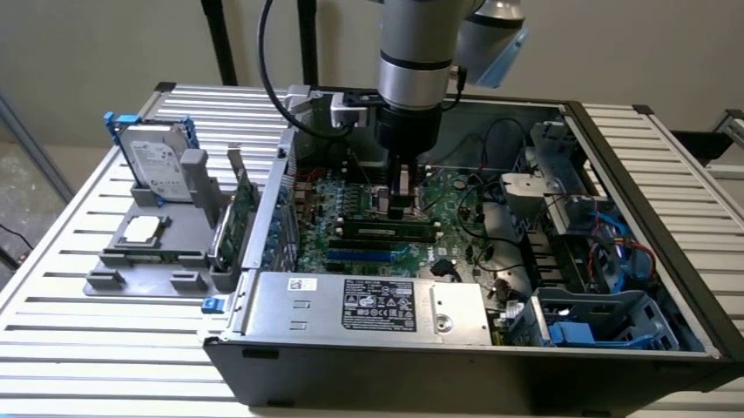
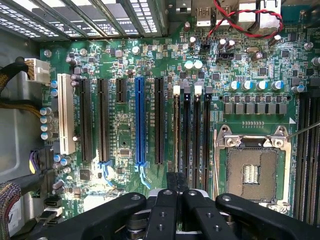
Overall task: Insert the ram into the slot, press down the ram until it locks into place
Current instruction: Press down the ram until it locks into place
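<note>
The ram (image 1: 384, 232) is a thin green stick with dark chips. It stands in the slot (image 1: 347, 233), the nearest of several parallel black memory sockets. In the wrist view the ram (image 2: 176, 132) is seen edge-on inside that slot (image 2: 176, 107), below a white latch. My gripper (image 1: 402, 213) hangs straight down over the ram's middle. Its fingers (image 2: 172, 181) are shut together at the ram's top edge, and I cannot tell whether they touch it. Nothing is held between them.
The open PC case has a silver CPU socket (image 2: 251, 172), a long blue slot (image 2: 140, 122) and a white slot (image 2: 65, 117) beside the memory sockets. A power supply (image 1: 372, 303) fills the case front. Loose cables (image 1: 494, 139) hang behind. A grey holder with a hard drive (image 1: 157, 165) sits outside.
</note>
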### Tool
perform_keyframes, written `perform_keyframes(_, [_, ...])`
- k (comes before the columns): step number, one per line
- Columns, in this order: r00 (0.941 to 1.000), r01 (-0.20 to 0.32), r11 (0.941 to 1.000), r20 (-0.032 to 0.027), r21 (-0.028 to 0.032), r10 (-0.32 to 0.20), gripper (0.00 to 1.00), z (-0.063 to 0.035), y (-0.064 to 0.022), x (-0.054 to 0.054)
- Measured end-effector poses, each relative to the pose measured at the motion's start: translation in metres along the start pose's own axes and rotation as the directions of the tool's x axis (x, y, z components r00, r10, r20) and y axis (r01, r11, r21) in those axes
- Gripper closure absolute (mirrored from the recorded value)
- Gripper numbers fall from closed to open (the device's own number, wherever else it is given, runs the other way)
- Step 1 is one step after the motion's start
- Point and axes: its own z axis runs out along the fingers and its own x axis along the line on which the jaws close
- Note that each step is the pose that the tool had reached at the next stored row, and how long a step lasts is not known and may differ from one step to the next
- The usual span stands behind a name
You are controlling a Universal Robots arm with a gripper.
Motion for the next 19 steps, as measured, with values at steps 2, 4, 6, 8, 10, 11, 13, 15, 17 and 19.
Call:
perform_keyframes(2, [1.0000, 0.000, 1.0000, -0.0001, 0.0001, 0.000, 0.89, 0.0020, 0.0005, 0.000])
perform_keyframes(4, [1.0000, 0.000, 1.0000, 0.0000, 0.0009, 0.000, 0.89, 0.0056, 0.0018, -0.001])
perform_keyframes(6, [1.0000, 0.000, 1.0000, 0.0001, 0.0015, 0.000, 0.89, 0.0085, 0.0029, -0.001])
perform_keyframes(8, [1.0000, 0.000, 1.0000, 0.0000, 0.0015, 0.000, 0.89, 0.0101, 0.0029, -0.002])
perform_keyframes(10, [1.0000, 0.000, 1.0000, -0.0001, 0.0015, 0.000, 0.89, 0.0112, 0.0030, -0.002])
perform_keyframes(11, [1.0000, 0.000, 1.0000, 0.0000, 0.0015, 0.000, 0.89, 0.0119, 0.0030, -0.002])
perform_keyframes(13, [1.0000, 0.000, 1.0000, 0.0001, 0.0015, 0.000, 0.89, 0.0136, 0.0030, -0.003])
perform_keyframes(15, [1.0000, 0.000, 1.0000, 0.0001, 0.0015, 0.000, 0.89, 0.0152, 0.0030, -0.003])
perform_keyframes(17, [1.0000, 0.000, 1.0000, -0.0004, 0.0014, 0.000, 0.89, 0.0171, 0.0030, -0.004])
perform_keyframes(19, [1.0000, 0.000, 1.0000, -0.0013, 0.0012, 0.000, 0.89, 0.0194, 0.0031, -0.004])
